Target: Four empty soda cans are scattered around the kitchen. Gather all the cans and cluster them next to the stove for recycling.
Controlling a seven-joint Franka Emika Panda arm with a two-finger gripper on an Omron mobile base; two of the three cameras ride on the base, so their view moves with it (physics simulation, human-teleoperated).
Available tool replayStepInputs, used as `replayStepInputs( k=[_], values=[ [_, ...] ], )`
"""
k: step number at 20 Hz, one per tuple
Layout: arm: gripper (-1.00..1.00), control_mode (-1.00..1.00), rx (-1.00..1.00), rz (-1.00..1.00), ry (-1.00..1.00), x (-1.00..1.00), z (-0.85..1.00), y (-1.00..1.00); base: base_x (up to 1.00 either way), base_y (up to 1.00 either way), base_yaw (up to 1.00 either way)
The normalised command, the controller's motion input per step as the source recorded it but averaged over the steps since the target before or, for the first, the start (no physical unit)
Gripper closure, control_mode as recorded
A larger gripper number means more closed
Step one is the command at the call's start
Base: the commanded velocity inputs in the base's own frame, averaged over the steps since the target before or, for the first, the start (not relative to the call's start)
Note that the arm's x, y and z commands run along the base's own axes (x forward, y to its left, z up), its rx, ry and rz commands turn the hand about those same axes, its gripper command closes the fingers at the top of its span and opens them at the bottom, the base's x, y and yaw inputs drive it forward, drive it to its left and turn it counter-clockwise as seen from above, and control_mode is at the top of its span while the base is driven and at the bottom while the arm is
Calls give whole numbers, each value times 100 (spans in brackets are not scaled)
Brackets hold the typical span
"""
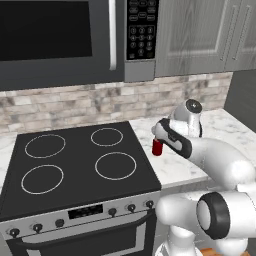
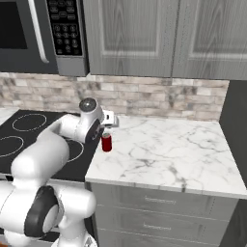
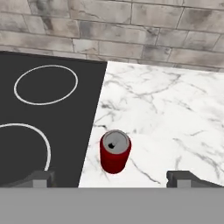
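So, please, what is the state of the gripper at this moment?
Gripper: open, holding nothing; the red can stands upright below its fingertips on the counter, beside the stove.

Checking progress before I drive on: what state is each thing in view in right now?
red soda can: upright on the marble counter, just beside the stove, not held
gripper: open, fingers wide apart above the can
stove: burners bare
microwave: door shut
upper cabinets: doors shut
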Motion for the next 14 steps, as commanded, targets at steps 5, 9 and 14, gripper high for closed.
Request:
replayStepInputs(
  k=[5,9,14],
  values=[
    [-100,-100,3,-1,0,-84,55,0,0,0,0],
    [-100,-100,8,-3,0,-90,48,0,0,0,0],
    [-100,-100,4,-3,4,-80,35,0,0,0,0]
  ],
)
